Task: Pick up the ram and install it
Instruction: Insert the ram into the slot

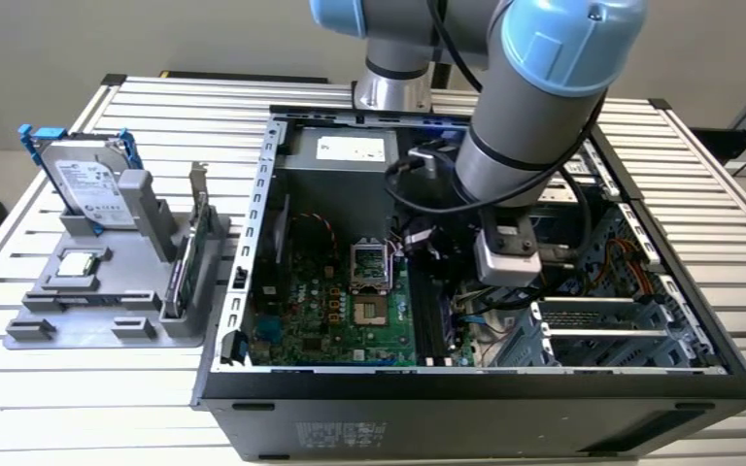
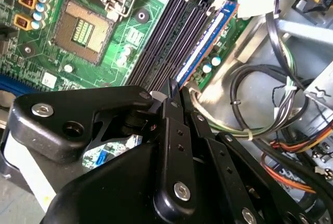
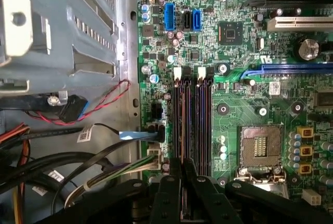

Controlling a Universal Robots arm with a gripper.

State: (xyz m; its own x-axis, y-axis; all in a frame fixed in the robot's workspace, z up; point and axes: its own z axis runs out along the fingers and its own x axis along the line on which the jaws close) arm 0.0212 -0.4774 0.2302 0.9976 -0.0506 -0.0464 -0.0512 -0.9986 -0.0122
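Fingers (image 2: 177,130) of the gripper (image 2: 176,90) stood pressed close together in the second wrist view, their tips drawn nearly to one point right over the bank of black memory slots (image 2: 171,31). What looked like the ram (image 2: 205,39), a thin stick with a blue edge, stood on its long edge in the outermost slot of that bank, the one nearest the cable bundle (image 2: 260,99); the closed jaws met at or just above its near end, though contact itself could not be made out. In the first wrist view the gripper (image 3: 182,166) sat over the same slots (image 3: 192,120), in line with the outer rows.

Beside the slots lay the open processor socket (image 3: 260,146) on the green motherboard (image 3: 229,63), bare and square. Past the board's edge ran the grey metal drive cage (image 3: 78,31) and loose red and black wires (image 3: 104,104).

From the exterior view, the arm (image 1: 528,107) reached down into the open computer case (image 1: 256,194), which lay on a slatted metal table (image 1: 736,194). Further off, toward the exterior view's left, a grey parts holder (image 1: 101,291) carried an upright hard drive (image 1: 88,180), a card with a metal bracket (image 1: 195,243) and a small square silver chip (image 1: 78,264).
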